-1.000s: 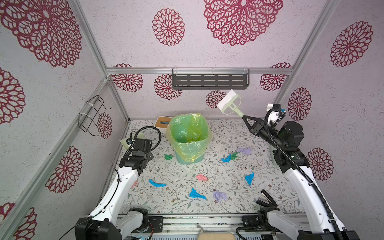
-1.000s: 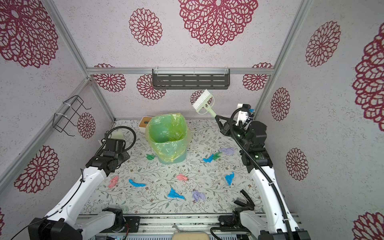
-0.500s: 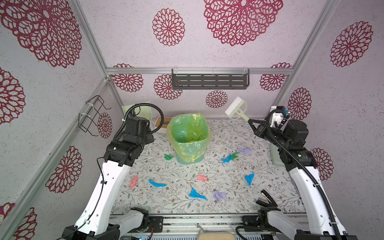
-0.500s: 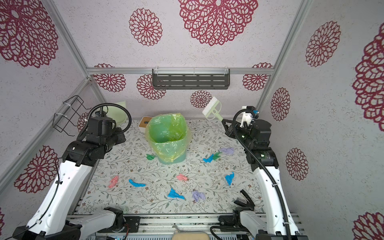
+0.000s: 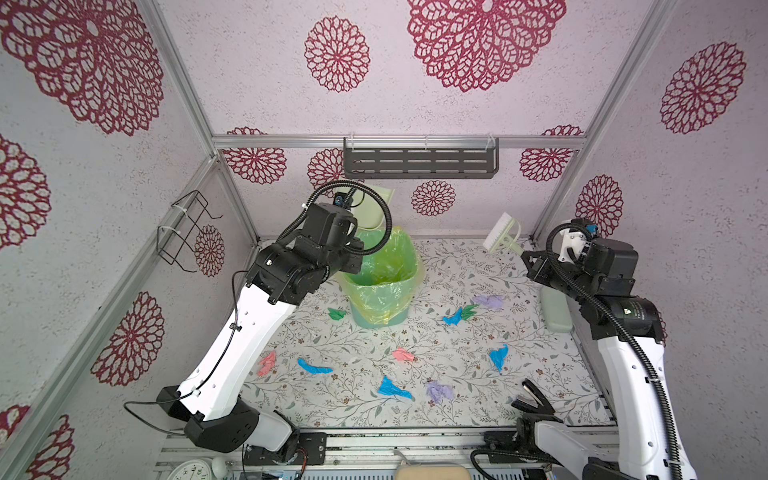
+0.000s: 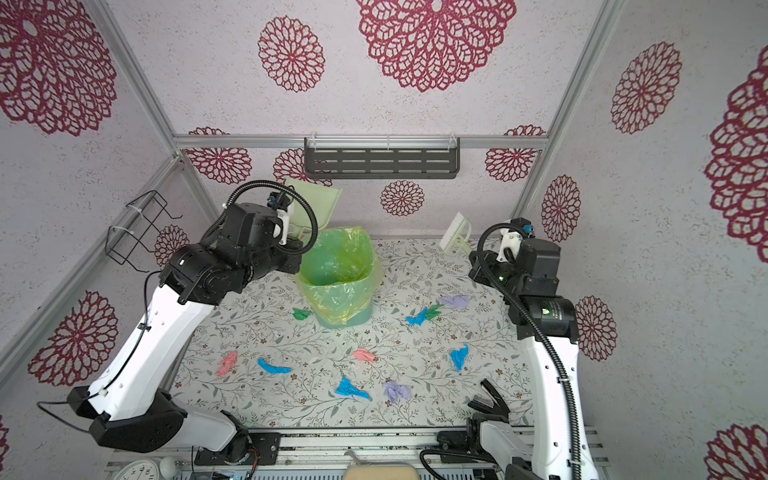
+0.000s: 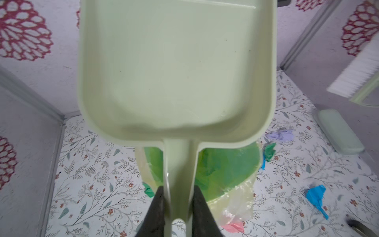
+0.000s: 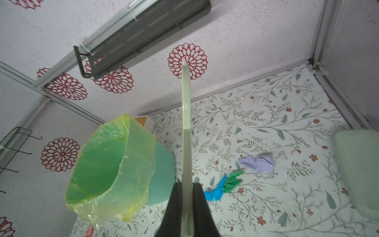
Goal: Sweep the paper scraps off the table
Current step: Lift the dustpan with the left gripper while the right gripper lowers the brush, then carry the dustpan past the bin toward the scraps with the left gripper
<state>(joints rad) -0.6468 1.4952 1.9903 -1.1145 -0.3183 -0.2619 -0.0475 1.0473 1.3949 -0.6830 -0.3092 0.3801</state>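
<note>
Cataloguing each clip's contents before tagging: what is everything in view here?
floral-printed table: one, white with grey-green vines, under everything
small crumpled paper scraps: ten, blue, green, pink, lilac, scattered on the table
round plastic waste bin: one, teal with yellow-green liner, rear centre
plastic dustpan: one, pale green, held aloft by the bin
plastic hand brush: one, pale green with white bristles, aloft at rear right
rounded oblong case: one, pale green, table's right edge
stapler: one, black, front right
slotted shelf: one, dark grey, back wall
wire rack: one, black, left wall
left gripper: one, black, shut on the dustpan's handle
right gripper: one, black, shut on the brush's handle
</note>
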